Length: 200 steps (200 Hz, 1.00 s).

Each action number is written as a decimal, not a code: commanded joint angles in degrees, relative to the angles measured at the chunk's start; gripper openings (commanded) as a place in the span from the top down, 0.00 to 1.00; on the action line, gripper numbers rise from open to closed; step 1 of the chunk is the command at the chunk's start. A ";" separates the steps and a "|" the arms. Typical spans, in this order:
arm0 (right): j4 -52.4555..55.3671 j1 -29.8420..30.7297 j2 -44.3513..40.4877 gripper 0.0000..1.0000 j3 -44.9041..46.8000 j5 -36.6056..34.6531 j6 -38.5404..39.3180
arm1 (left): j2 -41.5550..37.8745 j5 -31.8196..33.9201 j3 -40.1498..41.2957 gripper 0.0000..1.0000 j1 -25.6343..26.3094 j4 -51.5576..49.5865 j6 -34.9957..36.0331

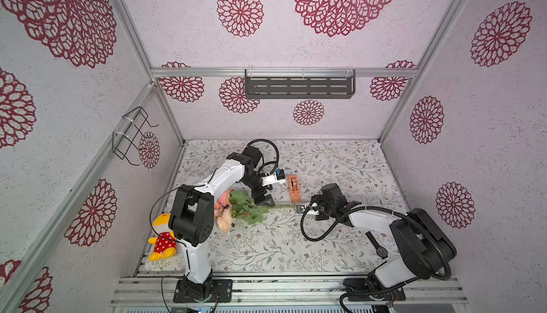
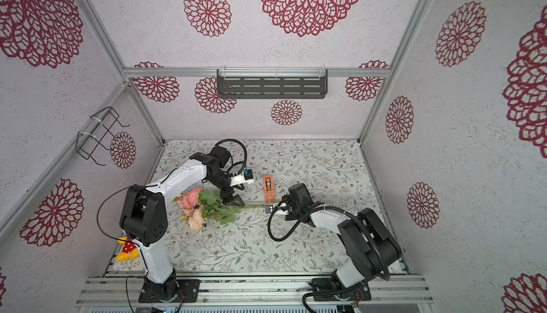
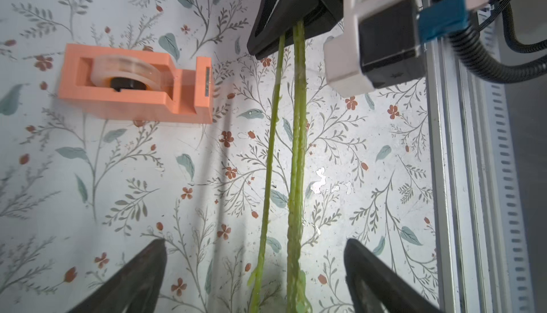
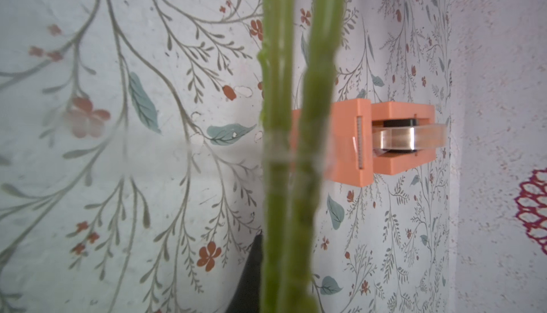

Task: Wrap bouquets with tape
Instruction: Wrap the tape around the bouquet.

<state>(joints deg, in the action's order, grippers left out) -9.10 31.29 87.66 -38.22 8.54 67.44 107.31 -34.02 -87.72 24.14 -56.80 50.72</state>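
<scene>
so the table (image 1: 340, 160) has a leafy floral print cover, and sitting on it: orange tape dispenser (image 1: 294, 188) around the middle, bouquet (image 1: 236, 208) with blooms toward the left, yellow plush toy (image 1: 162, 237) front-left corner, black wristwatch (image 1: 377, 245) front right

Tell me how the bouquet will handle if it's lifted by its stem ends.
Probably floppy: the stems are long and thin, so the bouquet would likely bend. Likely head-heavy too: blooms and leaves bunch at one end, which should droop.
</scene>
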 commanded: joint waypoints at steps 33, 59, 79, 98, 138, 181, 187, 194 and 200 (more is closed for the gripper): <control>-5.48 0.27 -2.75 1.00 0.00 -1.34 1.64 | 4.39 2.74 -0.14 0.02 6.39 3.62 0.34; -4.50 0.35 -2.76 1.00 -0.47 -0.97 1.99 | 4.33 4.56 4.16 0.02 6.89 11.33 -2.70; -4.52 0.32 -2.84 1.00 -0.39 -0.45 1.91 | 7.45 6.97 3.50 0.02 6.88 11.25 -2.53; -4.46 0.36 -3.15 1.00 -0.26 -0.07 1.73 | 9.68 8.31 0.73 0.01 7.06 7.73 -2.05; -5.38 0.27 -4.07 1.00 0.18 0.67 1.11 | 11.59 8.55 -0.43 0.26 7.15 5.25 -0.72; -4.29 0.30 -4.00 1.00 0.18 0.41 0.15 | 12.53 7.40 -3.99 0.92 6.97 0.61 0.26; -4.27 0.12 -4.39 1.00 0.46 0.95 -0.21 | 12.46 7.62 -4.28 1.00 6.97 0.45 -0.10; -3.47 -0.04 -4.66 1.00 0.41 1.49 -0.67 | 12.46 7.54 -4.54 1.00 6.89 -0.08 -0.33; -2.41 -0.23 -4.82 1.00 0.06 1.98 -1.33 | 12.48 7.51 -4.93 1.00 6.92 -0.88 0.16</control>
<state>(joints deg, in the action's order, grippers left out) -12.49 31.05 86.13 -37.78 7.27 67.88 118.87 -26.13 -90.59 31.62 -55.20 50.00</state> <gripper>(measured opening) 0.097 0.053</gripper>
